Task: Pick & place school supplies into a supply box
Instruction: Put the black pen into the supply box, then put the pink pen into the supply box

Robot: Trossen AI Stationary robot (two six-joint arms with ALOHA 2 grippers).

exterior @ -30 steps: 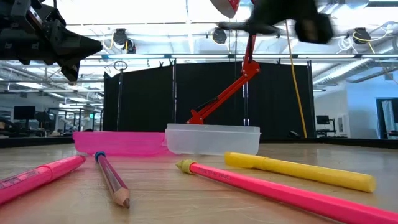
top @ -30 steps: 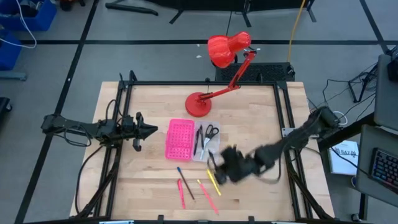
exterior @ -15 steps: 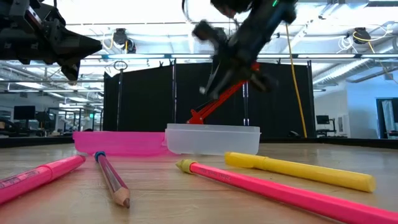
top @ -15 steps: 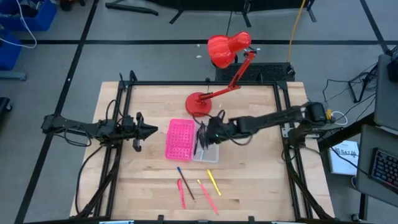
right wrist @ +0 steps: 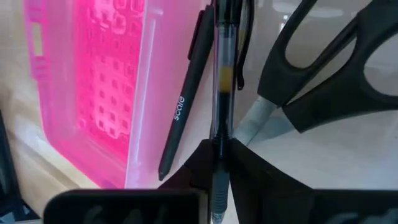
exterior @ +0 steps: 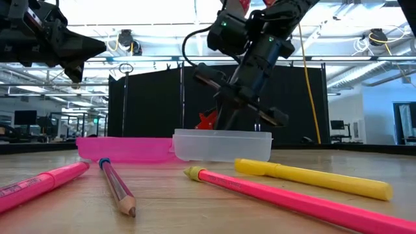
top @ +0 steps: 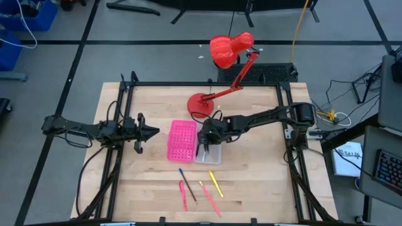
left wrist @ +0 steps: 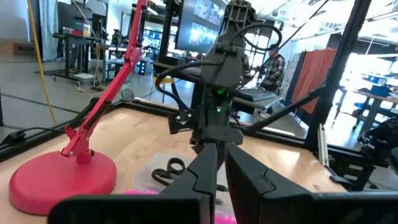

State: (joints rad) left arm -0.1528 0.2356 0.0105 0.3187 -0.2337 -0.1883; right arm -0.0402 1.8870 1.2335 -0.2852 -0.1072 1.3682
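The supply box lies open at the table's middle, with its pink dotted half (top: 181, 140) to the left and its clear half (top: 213, 154) to the right. In the clear half lie black-handled scissors (right wrist: 323, 68) and a black pen (right wrist: 186, 93). My right gripper (top: 202, 139) is low over the clear half, shut on a clear-barrelled pen (right wrist: 219, 81). A dark pencil (top: 186, 184), a pink pen (top: 183, 194), a second pink pen (top: 210, 198) and a yellow pen (top: 215, 183) lie loose on the wood nearer the near edge. My left gripper (top: 154, 132) waits left of the box, shut. My right gripper pinches the clear pen between its two fingers at the dark lower part of the barrel (right wrist: 217, 146). It comes from above, slanting down into the clear half. The pen runs on past the fingertips, beside the black pen; whether it rests on the box floor I cannot tell.
A red desk lamp stands with its round base (top: 201, 105) just beyond the box; its arm slants to the head (top: 229, 49) past the far edge. A black frame (top: 207, 83) edges the table. The loose pens (exterior: 312, 179) lie near the low camera.
My right gripper swung from beside the loose pens, toward the far edge and the left, to above the box's clear half. It then came down into it with the pen between its fingers. The loose pens kept their places.
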